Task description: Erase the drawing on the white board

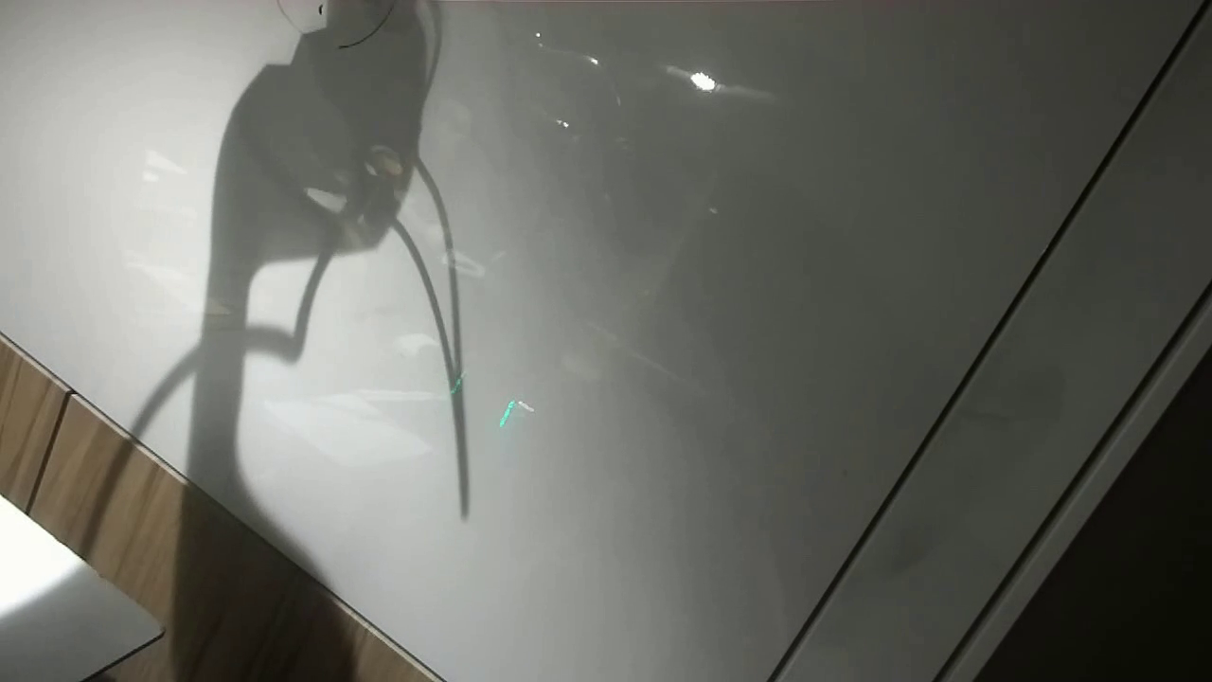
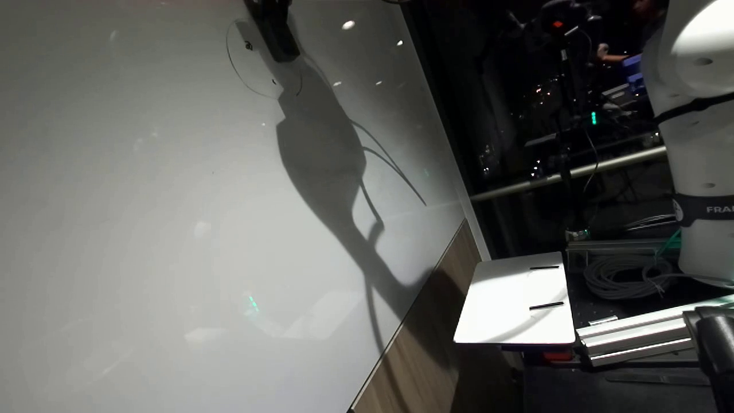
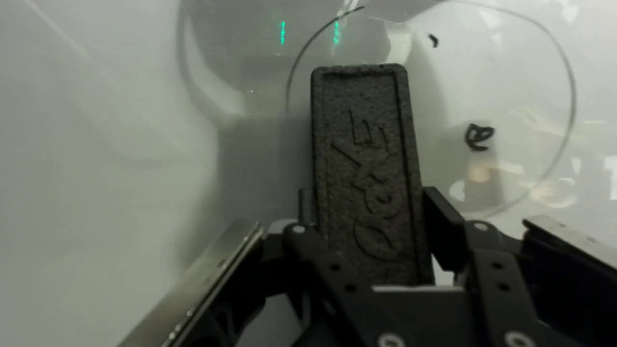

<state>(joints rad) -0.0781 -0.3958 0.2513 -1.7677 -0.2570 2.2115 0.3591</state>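
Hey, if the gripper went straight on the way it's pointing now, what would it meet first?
Probably the whiteboard, near the drawn circle; the eraser held in the gripper would lead. Depth is unclear, so I can't tell whether eraser and whiteboard already touch.

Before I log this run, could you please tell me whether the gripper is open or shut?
The gripper is shut on the dark eraser: in the wrist view, its fingers stand against both long sides.

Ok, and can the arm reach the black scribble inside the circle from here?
Probably yes: in the wrist view the gripper holds the eraser beside the scribble, with nothing solid showing between.
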